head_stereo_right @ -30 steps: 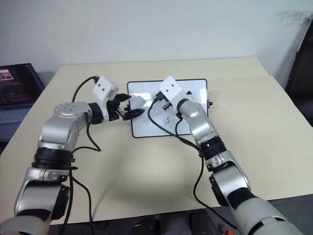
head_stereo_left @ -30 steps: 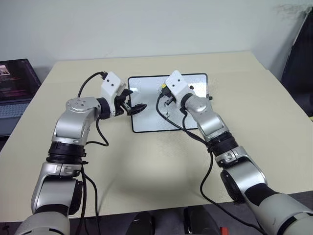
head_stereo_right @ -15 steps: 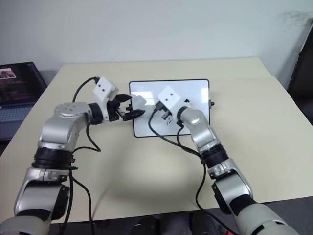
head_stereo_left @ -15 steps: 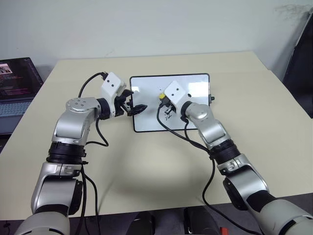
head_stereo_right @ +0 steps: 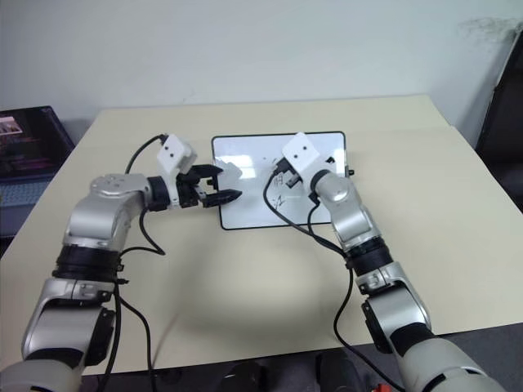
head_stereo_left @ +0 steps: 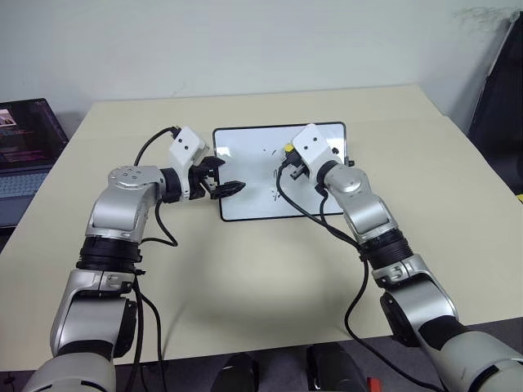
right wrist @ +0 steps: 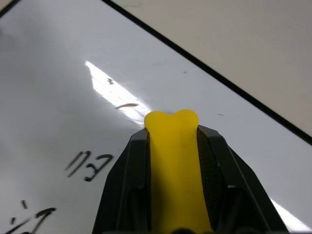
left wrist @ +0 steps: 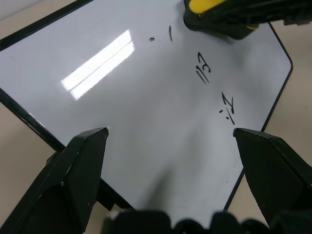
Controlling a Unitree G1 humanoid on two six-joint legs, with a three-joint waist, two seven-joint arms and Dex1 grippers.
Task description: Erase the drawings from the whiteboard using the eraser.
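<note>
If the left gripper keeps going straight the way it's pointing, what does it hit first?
Probably the whiteboard: the open left gripper looks across its white surface toward the remaining drawings, with the eraser in the right gripper beyond. Its height above the board is unclear.

Whiteboard lay flat on table, black-framed, glossy. Drawings: black scribbles remained mid-board. Yellow eraser was clamped in right gripper, over the board nr top mark.

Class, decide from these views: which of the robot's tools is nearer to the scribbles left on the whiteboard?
Right. The right tool, gripping the eraser, hangs just beside the scribbles. The left tool, open, sits at the whiteboard's left edge, farther off.
</note>
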